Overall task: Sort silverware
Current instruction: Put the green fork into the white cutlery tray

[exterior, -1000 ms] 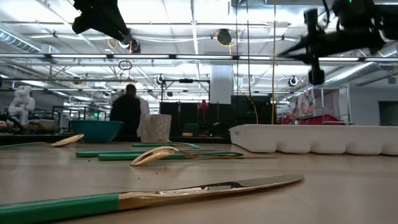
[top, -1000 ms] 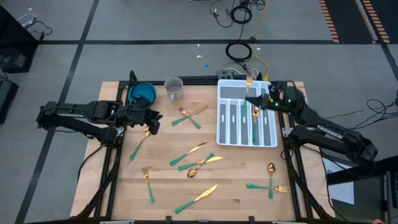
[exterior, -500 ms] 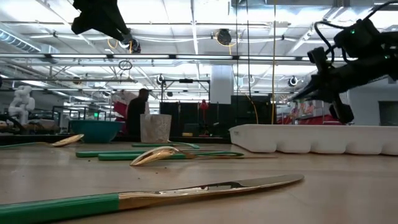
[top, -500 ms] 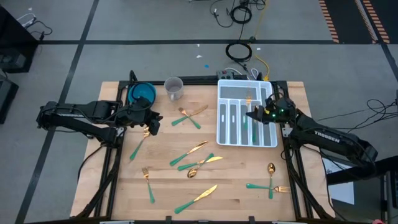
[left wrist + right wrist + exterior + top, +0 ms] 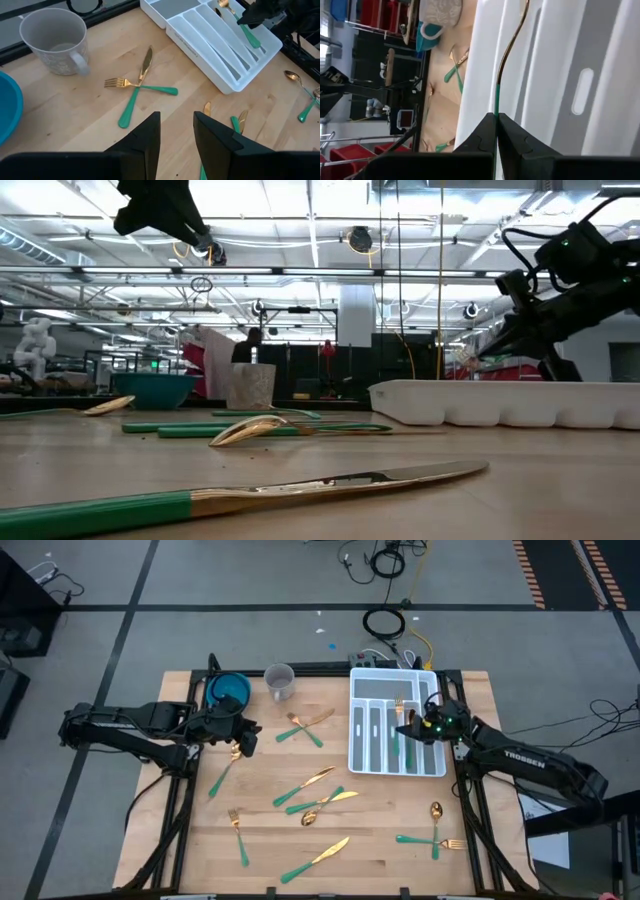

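Your right arm has dropped low over the white tray [image 5: 358, 720] in the last second, so the fork [image 5: 399, 712] now hangs right over the tray's right-hand slots instead of high above it. The right gripper [image 5: 408, 726] is pinched tight on the fork's green handle, gold head pointing to the far side. That reads as the placing step nearly done: one release and this piece should be sorted.

Your left arm hasn't budged. The left gripper [image 5: 243, 743] hovers at the table's left side, fingers apart and holding nothing, just near the blue bowl [image 5: 229, 690].

Plenty left on the wood. A crossed fork and knife [image 5: 137, 85] lie between the mug [image 5: 280, 681] and the tray. More pieces sit mid-table, and a spoon [image 5: 436, 811] and a fork lie crossed near right. At table height a long knife [image 5: 240, 496] lies nearest the camera.

Watch the tray's dividers: the fork has to drop cleanly into one slot, not straddle a wall. Nothing else crowds the right gripper.
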